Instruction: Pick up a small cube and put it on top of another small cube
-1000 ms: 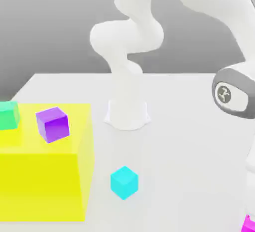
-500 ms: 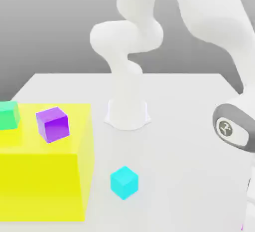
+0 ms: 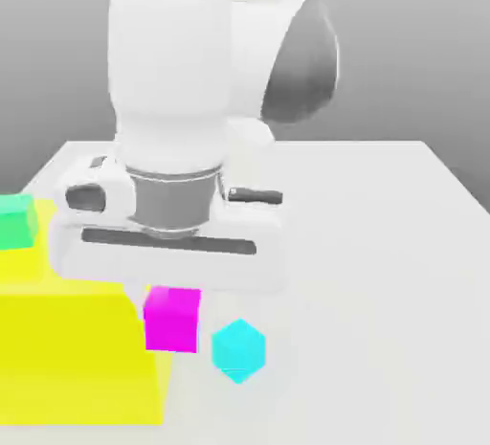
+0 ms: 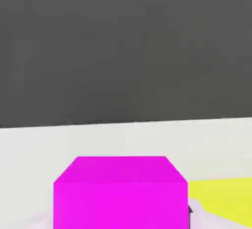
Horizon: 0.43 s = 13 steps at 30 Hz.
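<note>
A small magenta-pink cube [image 3: 172,320] hangs just under my gripper [image 3: 173,300], which is shut on it. The white hand sits large in the foreground of the exterior view, above the cube. In the hand view the same magenta cube [image 4: 120,193] sits close to the camera. A cyan cube [image 3: 237,348] of about the same size rests on the white table [image 3: 383,271], just to the exterior view's right of the held cube and slightly lower in the picture. The two cubes are apart.
A big yellow block [image 3: 72,357] stands at the exterior view's left, right beside the held cube. A green cube [image 3: 16,222] sits on its far left part. The arm's white links rise behind the hand.
The gripper has shut. The hand has swung from the exterior view's lower right to the middle, bringing the magenta cube with it. It now covers the purple cube and the arm's base.
</note>
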Motion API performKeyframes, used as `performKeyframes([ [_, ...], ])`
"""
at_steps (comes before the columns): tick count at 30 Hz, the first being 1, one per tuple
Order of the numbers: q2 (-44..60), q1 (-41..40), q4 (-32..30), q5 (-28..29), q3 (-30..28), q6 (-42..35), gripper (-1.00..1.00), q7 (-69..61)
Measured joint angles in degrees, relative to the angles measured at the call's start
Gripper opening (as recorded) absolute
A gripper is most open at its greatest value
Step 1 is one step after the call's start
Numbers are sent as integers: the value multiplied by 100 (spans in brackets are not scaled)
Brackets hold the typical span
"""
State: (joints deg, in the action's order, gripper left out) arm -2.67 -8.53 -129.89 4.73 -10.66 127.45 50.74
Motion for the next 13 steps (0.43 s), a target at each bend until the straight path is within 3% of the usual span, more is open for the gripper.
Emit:
performKeyframes([
  [5,-1154,-956,-282,28,-511,-838,-100,1140],
  [9,-1072,-1208,-791,-18,-697,-250,-100,1334],
  [10,-1018,-1219,-877,-28,-711,-111,100,1331],
  [13,-1018,-1219,-877,-29,-711,-111,100,1331],
])
